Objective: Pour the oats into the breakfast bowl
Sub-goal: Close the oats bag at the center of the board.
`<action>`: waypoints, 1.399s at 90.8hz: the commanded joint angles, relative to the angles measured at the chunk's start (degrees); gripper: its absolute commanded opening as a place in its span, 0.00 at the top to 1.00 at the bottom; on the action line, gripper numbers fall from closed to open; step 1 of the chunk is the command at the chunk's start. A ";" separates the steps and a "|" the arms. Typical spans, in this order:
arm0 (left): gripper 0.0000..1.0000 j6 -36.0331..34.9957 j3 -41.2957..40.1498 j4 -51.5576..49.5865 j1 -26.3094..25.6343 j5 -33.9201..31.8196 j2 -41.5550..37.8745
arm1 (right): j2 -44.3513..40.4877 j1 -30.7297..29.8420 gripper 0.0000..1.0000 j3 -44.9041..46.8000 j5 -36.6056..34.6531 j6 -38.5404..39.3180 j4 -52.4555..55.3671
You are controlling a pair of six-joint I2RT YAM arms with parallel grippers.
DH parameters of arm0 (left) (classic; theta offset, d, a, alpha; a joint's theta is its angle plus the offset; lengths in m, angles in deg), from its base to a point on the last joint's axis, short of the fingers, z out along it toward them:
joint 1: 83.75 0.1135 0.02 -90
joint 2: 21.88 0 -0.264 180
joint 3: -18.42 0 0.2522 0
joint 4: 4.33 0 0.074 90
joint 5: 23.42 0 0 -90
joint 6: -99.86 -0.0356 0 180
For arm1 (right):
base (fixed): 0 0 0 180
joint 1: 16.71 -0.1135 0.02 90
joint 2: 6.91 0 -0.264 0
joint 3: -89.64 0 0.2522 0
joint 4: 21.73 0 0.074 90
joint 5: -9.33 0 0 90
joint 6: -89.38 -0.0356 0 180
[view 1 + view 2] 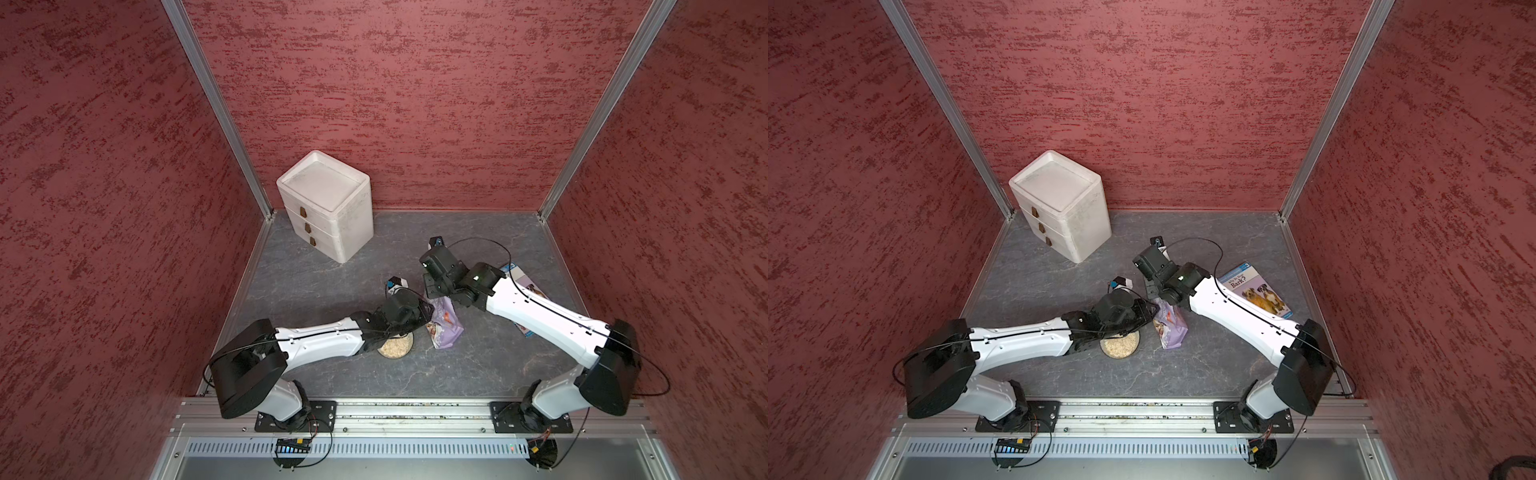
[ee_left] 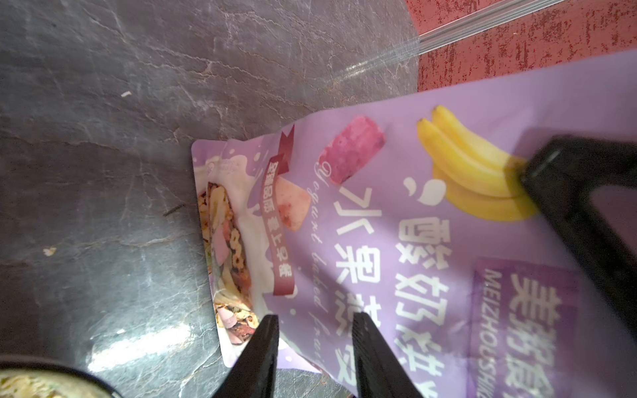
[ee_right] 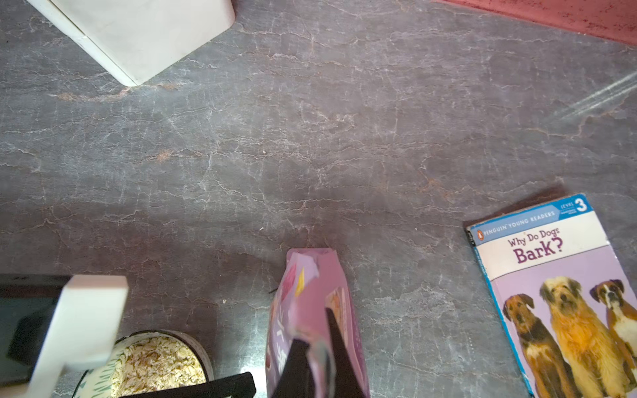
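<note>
My grey table [image 1: 465, 374] carries the breakfast bowl [image 3: 98, 380]. The oats pouch [image 1: 446, 328] is just beside it, the book [image 1: 1258, 291] is farther off past the pouch, and the drawer box [image 1: 328, 203] is well apart.

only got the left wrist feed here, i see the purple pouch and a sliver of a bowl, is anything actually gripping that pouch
Observer: Yes. The right end effector is shut on the upper end of the pouch.
Operator: ok and how much has been poured so far
Observer: The bowl holds oats that cover its whole floor.
Operator: anything else nearby i should watch for
Observer: A book with dogs on its cover lies flat to the robot's right of the pouch, apart from it.
</note>
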 commanded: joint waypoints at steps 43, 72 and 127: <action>0.61 0.10 1.06 1.16 -0.33 0.47 0.49 | -8.55 0.62 0.51 2.96 8.81 -3.96 8.14; 0.61 0.18 1.15 0.98 -0.42 0.36 0.48 | -6.96 -1.01 1.00 1.64 4.23 -4.56 12.66; 0.61 -0.15 1.63 0.46 -0.49 0.10 0.27 | -11.86 -4.23 0.63 3.23 5.11 -7.00 16.84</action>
